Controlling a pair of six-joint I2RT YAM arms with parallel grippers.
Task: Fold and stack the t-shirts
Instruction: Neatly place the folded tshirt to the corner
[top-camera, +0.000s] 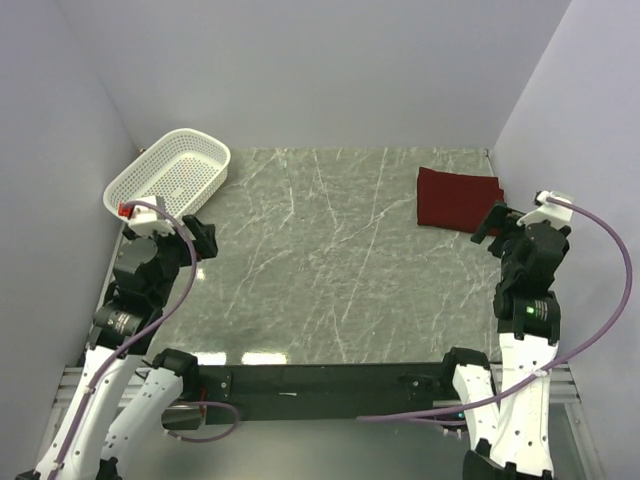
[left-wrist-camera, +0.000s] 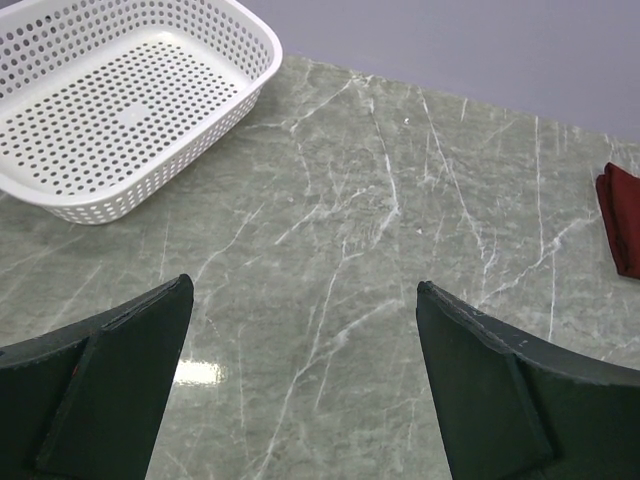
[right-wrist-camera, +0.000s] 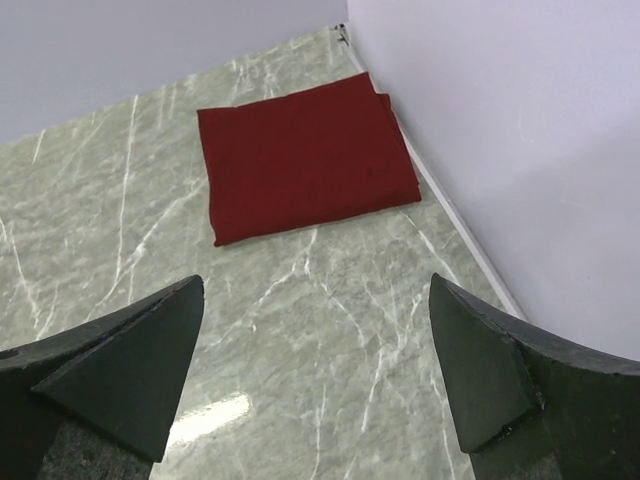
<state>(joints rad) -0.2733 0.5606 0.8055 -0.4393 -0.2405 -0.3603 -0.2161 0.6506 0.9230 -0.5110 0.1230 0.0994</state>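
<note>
The maroon t-shirt (top-camera: 456, 198) lies folded into a flat rectangle at the far right of the marble table, close to the right wall. It fills the upper middle of the right wrist view (right-wrist-camera: 305, 155), and its edge shows at the right of the left wrist view (left-wrist-camera: 622, 218). No neck label shows. My right gripper (top-camera: 497, 222) is open and empty, just near of the shirt, not touching it. My left gripper (top-camera: 203, 236) is open and empty at the left side of the table, far from the shirt.
A white perforated basket (top-camera: 172, 172) stands empty at the far left corner, also in the left wrist view (left-wrist-camera: 120, 100). Walls close the table on the left, back and right (right-wrist-camera: 520, 150). A black rail runs along the near edge (top-camera: 320, 378).
</note>
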